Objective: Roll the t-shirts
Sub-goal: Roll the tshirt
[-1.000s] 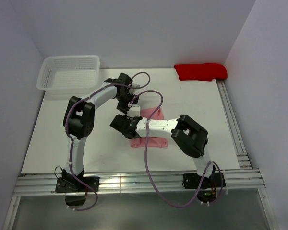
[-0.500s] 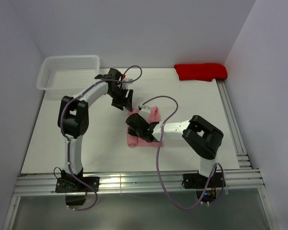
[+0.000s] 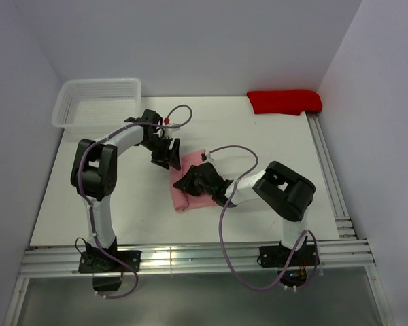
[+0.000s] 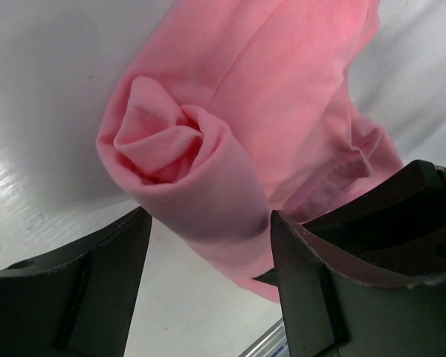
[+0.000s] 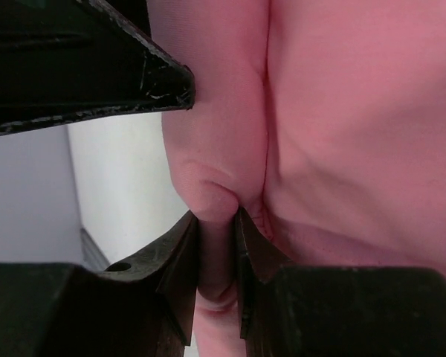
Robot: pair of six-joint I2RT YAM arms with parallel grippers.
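The pink t-shirt (image 3: 183,196) lies in the middle of the table with only its left side in a thick roll; its spiral end (image 4: 163,137) faces the left wrist camera. My right gripper (image 3: 189,180) lies low across the roll, shut on a pinched fold of the pink fabric (image 5: 217,216). My left gripper (image 3: 168,157) sits at the roll's far left end, open. Its dark fingers (image 4: 97,290) stand on either side of the roll end without pressing it. The red t-shirt (image 3: 284,101) lies bunched at the back right corner.
A white mesh basket (image 3: 98,102) stands at the back left. Metal rails (image 3: 330,178) run along the table's right edge and front edge. The two grippers are very close together over the roll; the left one's finger (image 5: 82,67) shows in the right wrist view.
The right gripper has shut on a fold of the pink t-shirt and shifted left with it. The left arm shifted slightly left to the roll's far end, jaws a bit wider.
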